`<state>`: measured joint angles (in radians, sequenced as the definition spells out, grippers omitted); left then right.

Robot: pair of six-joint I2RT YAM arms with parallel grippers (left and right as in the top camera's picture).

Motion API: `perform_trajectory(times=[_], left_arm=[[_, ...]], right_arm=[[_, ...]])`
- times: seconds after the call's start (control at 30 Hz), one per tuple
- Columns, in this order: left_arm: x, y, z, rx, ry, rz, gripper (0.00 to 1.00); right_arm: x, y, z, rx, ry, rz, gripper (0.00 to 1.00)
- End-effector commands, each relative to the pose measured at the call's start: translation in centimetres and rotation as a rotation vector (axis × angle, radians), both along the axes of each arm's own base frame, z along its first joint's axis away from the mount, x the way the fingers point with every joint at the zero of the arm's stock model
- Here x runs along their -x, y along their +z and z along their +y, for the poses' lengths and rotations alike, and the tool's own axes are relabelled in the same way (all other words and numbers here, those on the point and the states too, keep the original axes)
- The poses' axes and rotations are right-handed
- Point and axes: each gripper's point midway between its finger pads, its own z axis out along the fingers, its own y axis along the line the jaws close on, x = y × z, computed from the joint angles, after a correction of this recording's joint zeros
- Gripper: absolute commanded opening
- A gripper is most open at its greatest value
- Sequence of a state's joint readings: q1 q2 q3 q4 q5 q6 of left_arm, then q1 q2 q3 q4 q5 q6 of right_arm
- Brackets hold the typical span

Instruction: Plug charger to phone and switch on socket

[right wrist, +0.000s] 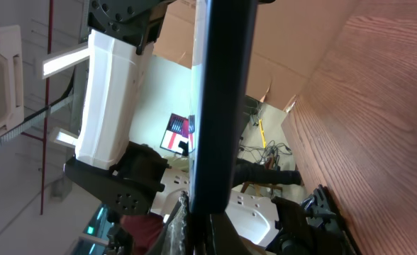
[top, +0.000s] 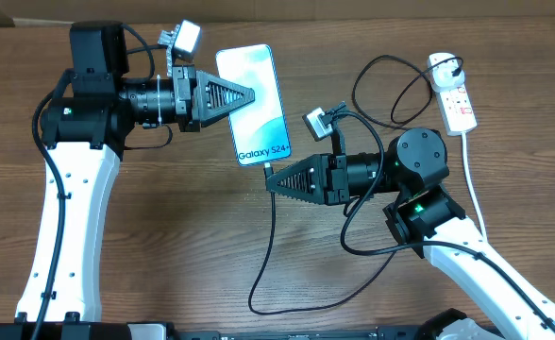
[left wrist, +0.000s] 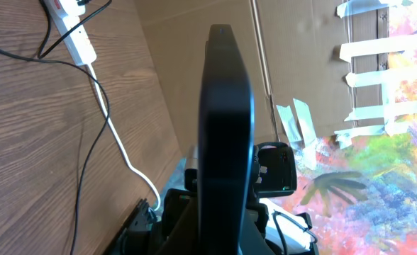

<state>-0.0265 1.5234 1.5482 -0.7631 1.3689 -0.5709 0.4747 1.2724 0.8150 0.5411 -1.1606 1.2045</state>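
The phone (top: 255,99) shows a light blue screen reading "Galaxy S24+" and is held off the wooden table. My left gripper (top: 246,94) is shut on its left long edge. In the left wrist view the phone (left wrist: 226,134) is a dark edge-on bar between the fingers. My right gripper (top: 271,181) is shut on the charger's black cable end just below its light grey connector tip (top: 267,169), which sits against the phone's bottom short edge. The phone also fills the right wrist view (right wrist: 219,106) edge-on. The thin black cable (top: 269,247) hangs toward the table front. The white socket (top: 454,94) lies far right, with a black plug (top: 445,68) in it.
The thick white cord (top: 474,189) runs from the socket toward the front right. A loop of black cable (top: 391,90) lies left of the socket. Socket (left wrist: 74,32) and white cord (left wrist: 116,134) also show in the left wrist view. A cardboard wall (left wrist: 194,42) edges the table.
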Motion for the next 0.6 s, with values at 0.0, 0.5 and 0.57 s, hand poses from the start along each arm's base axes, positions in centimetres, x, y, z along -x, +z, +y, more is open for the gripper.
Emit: perform_trajectory(times=[0.0,0.5,0.57], left_arm=[[0.96,0.9,-0.54,0.03,-0.044,-0.007,0.04],[1.12,1.04,-0.56,0.038,-0.053,-0.006,0.04],[1.27,1.17,-0.59,0.045,-0.062,-0.005,0.04]], right_arm=[[-0.02,0.79,-0.03,-0.015,-0.019,-0.018,0.04],[-0.44,0.96,-0.02,-0.022,-0.045,-0.022,0.04],[-0.47,0.97,-0.02,-0.022,-0.046,-0.018,0.04]])
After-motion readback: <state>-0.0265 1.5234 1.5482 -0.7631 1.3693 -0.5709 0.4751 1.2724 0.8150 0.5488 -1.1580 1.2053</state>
